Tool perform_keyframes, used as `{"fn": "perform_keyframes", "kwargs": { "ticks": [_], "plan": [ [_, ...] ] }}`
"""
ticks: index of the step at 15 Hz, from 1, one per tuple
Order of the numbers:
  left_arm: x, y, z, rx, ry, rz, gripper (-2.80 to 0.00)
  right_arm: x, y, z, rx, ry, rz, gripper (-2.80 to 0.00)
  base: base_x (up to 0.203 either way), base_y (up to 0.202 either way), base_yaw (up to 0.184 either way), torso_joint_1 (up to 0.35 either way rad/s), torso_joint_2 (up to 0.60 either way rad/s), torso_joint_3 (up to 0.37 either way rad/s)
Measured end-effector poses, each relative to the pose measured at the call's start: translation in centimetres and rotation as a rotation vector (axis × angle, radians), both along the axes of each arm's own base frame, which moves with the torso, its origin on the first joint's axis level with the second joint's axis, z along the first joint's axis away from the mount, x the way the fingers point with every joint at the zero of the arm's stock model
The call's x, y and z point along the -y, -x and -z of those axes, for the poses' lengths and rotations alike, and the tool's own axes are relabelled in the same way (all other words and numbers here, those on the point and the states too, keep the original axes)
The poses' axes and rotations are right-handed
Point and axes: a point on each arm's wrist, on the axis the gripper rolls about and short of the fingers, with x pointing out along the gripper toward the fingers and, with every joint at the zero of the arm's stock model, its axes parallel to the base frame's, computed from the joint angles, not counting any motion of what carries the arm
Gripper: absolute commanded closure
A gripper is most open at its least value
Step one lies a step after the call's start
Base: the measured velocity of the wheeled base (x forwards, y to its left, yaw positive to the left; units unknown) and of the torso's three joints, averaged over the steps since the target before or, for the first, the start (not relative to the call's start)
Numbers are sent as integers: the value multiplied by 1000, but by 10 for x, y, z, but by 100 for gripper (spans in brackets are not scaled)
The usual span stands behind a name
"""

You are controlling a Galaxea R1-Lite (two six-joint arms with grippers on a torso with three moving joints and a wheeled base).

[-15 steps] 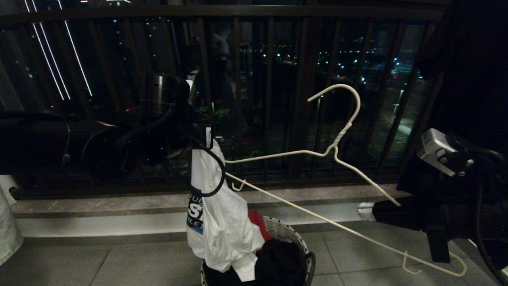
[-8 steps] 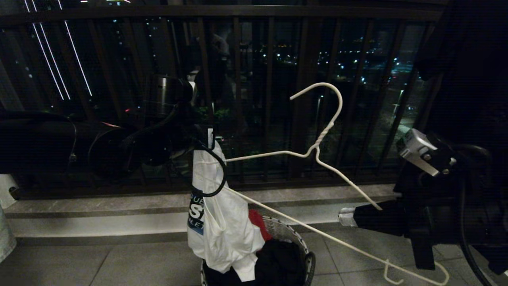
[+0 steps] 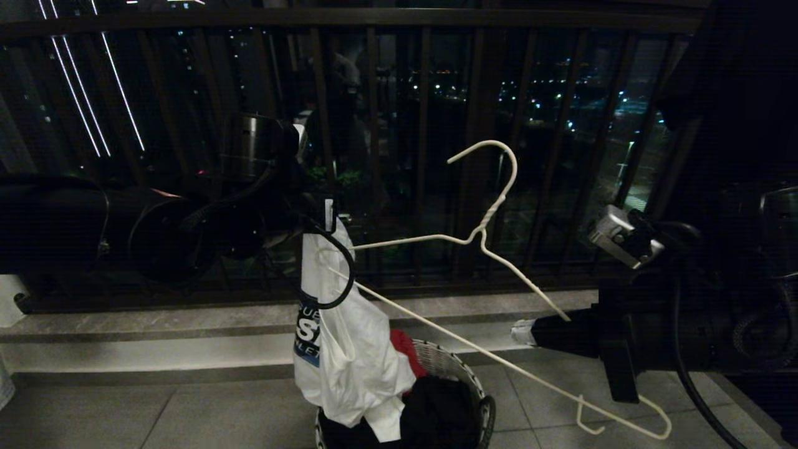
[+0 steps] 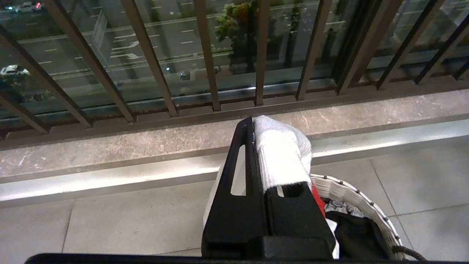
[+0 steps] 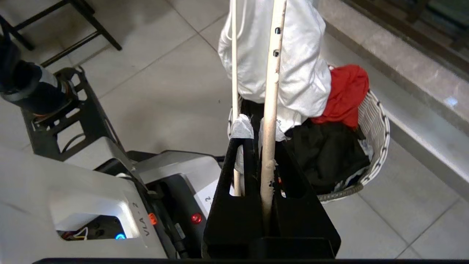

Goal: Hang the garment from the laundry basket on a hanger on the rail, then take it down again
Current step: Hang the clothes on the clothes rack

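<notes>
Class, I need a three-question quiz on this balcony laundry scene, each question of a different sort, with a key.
1. True or false: the white T-shirt lies fully inside the laundry basket.
2. Which gripper holds the wire hanger? A) left gripper B) right gripper
3. Fill in: the garment beside the T-shirt at the basket's rim is ___.

Key
1. False; the left gripper holds it up, its lower end in the basket.
2. B, jaws shut on the sloping shoulder wire.
3. Red.
</notes>
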Motion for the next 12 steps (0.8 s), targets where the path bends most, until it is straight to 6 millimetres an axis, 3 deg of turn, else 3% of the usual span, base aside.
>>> {"fn": "perform_keyframes", "kwargs": {
  "ticks": [6,12],
  "plan": [
    [0,2,0,-7,-3,3,0,-5,-13,0,26,-34,87,0,0,0,0,0,0,0],
    [14,12,5,-56,-22,49,0,-9,-20,5,10,-26,115,0,0,0,0,0,0,0]
  ]
}}
